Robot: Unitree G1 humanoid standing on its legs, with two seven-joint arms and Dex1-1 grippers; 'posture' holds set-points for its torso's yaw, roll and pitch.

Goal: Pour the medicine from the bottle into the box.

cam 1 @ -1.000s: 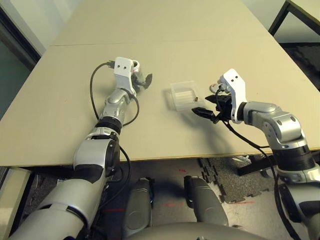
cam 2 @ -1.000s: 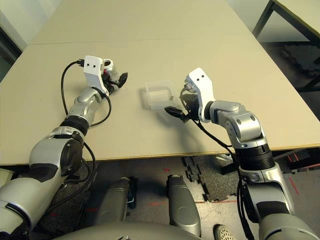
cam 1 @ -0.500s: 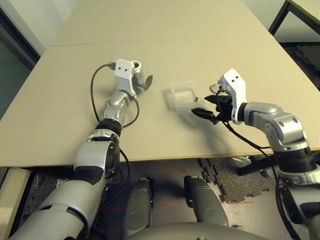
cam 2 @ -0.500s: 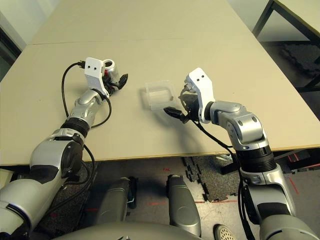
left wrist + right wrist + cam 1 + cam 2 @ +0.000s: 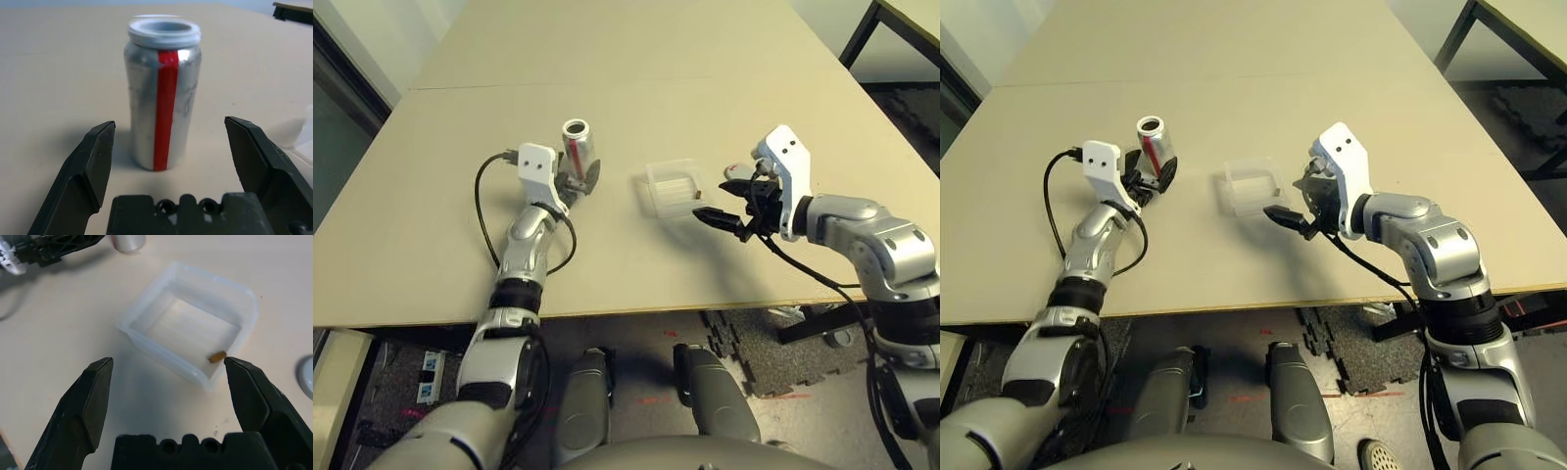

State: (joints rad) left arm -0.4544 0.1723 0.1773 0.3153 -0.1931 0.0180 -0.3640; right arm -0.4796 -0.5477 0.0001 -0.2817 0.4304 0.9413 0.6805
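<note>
The bottle [image 5: 578,144] stands upright on the table, silver with a red stripe [image 5: 165,105], its white-rimmed mouth uncovered. My left gripper [image 5: 578,180] is open just on my side of it, the fingers [image 5: 95,152] wide on either side and not touching it. To its right lies the box [image 5: 673,188], a clear tray with one small brown pill [image 5: 217,356] in a corner. My right gripper [image 5: 722,202] hangs open at the box's right side, a little above the table. A round grey cap [image 5: 308,377] lies by that gripper.
The table's front edge [image 5: 636,311] runs close below both grippers. A black cable [image 5: 487,211] loops off the left wrist. Dark table legs [image 5: 862,34] stand beyond the far right corner. Bare tabletop stretches behind the bottle and box.
My left gripper has drawn back toward me; the bottle now stands alone on the table. The right gripper has shifted slightly right.
</note>
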